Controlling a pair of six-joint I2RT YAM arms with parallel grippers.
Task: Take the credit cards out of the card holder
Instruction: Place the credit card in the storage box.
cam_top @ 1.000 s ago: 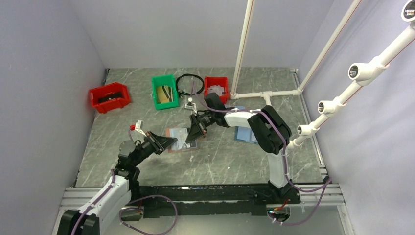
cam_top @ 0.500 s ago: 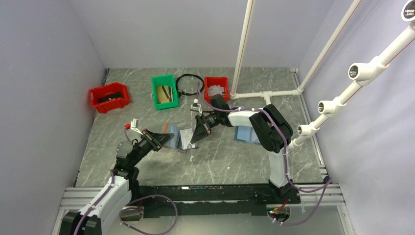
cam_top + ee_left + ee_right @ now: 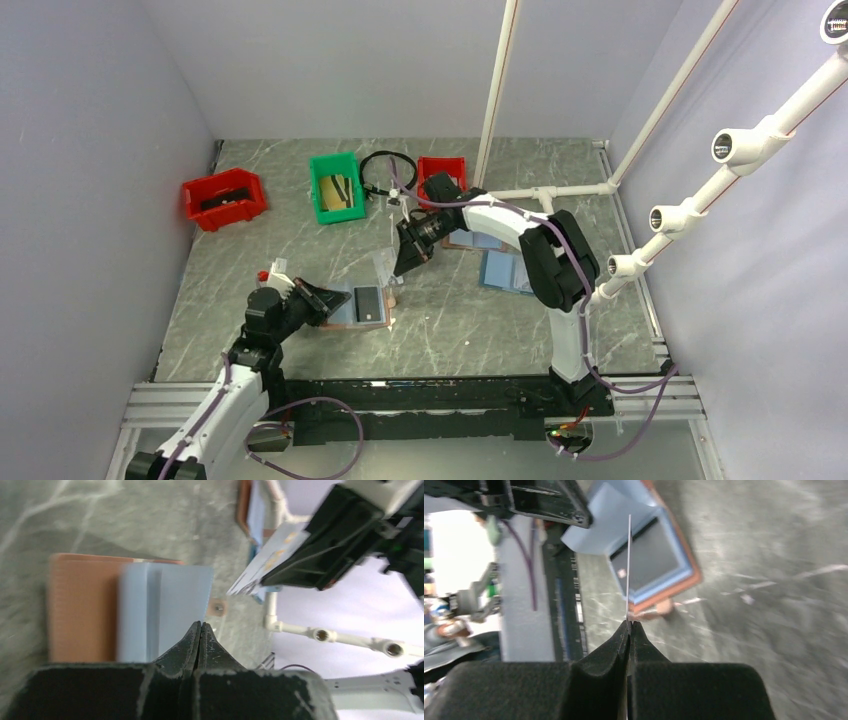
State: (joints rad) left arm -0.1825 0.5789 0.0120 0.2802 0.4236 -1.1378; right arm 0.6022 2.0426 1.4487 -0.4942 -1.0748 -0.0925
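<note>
**Pale card lifted, dark card in the holder**

Top view: the card holder (image 3: 342,314) lies open on the worktop (image 3: 460,330), left of centre and towards the near edge. A dark grey card (image 3: 368,303) sits in its pocket. The left gripper (image 3: 325,298) is at the holder's left side. The right gripper (image 3: 403,268) hangs over the holder's far right corner, clamped on a pale card (image 3: 383,268) held off the worktop.

Left wrist view: the fingers are pressed together at the edge of a pale blue page (image 3: 165,600), pinching it. The reddish-brown cover lies beside it.

Right wrist view: the fingers are closed tight on the pale card, which stands edge-on above the dark grey card. The pale blue page curls up towards the left gripper.
</note>
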